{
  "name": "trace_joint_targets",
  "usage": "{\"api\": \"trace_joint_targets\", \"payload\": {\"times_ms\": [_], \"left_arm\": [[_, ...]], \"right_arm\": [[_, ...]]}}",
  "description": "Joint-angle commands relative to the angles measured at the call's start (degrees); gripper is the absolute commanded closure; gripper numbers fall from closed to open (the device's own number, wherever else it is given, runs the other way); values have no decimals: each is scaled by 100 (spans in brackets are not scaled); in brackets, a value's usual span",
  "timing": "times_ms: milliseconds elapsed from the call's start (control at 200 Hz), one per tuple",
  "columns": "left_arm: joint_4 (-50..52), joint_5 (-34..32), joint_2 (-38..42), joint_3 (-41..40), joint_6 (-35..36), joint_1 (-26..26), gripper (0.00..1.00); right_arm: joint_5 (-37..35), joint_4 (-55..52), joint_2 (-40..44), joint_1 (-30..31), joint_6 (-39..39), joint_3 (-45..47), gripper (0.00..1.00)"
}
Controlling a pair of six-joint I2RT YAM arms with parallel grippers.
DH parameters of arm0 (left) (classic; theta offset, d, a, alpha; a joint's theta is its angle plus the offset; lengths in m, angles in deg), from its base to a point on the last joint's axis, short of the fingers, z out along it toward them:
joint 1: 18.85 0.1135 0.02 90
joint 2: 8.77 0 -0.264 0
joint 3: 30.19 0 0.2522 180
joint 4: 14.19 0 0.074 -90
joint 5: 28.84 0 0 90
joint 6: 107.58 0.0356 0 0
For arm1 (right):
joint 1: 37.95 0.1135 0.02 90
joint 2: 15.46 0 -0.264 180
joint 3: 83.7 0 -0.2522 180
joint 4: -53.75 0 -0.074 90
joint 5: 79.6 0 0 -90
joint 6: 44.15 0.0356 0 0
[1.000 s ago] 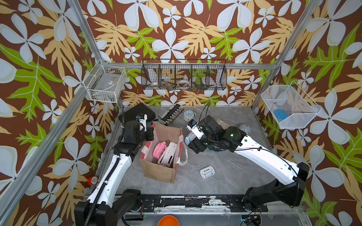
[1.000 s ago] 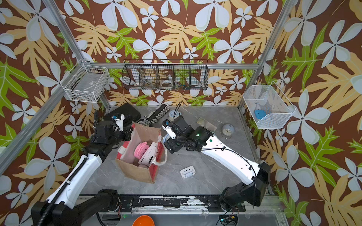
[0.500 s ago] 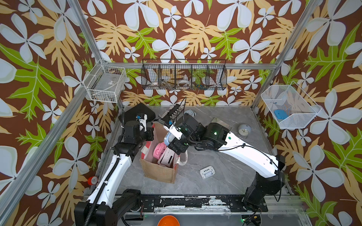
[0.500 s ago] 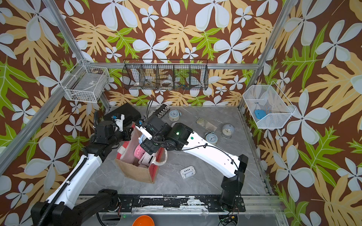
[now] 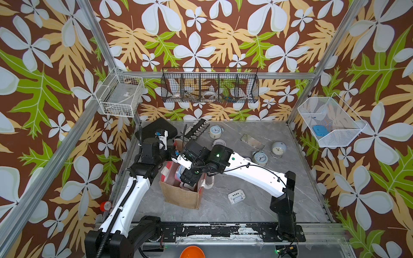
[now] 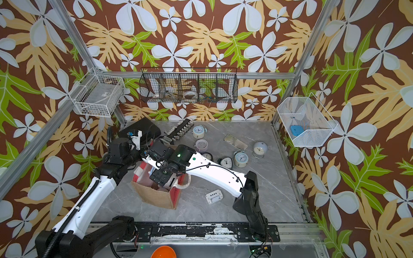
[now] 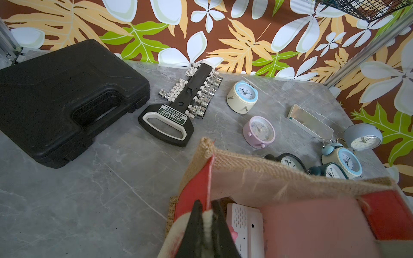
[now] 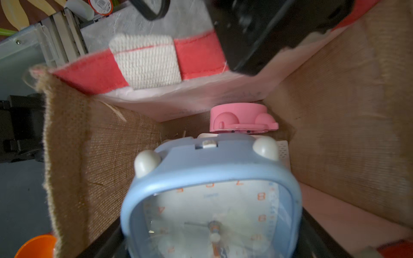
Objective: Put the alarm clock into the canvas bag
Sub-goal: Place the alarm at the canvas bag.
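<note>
Right jaws: spread wide on the sides of the blue alarm clock — the right gripper holds it.
Left jaws: pinched flat on the striped rim of the canvas bag; the left gripper is at the bag's 11 o'clock corner.
Alarm clock: inside the bag's mouth, with a pink clock deeper in.
Canvas bag: upright at 8 o'clock on the table in both top views.
Around it: white digital clock at the bag's 3 o'clock — black case at its 11.
</note>
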Motion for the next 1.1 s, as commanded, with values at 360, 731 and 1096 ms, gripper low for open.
{"api": "trace_joint_targets", "payload": {"times_ms": [360, 731, 1096], "left_arm": [[-62, -43, 30, 41, 31, 9, 100], [-63, -42, 21, 41, 31, 9, 100], [-62, -43, 30, 40, 36, 9, 100]], "right_arm": [[609, -28, -224, 27, -151, 1040, 22], [840, -139, -739, 39, -316, 1051, 20], [744, -239, -941, 49, -382, 1044, 5]]}}
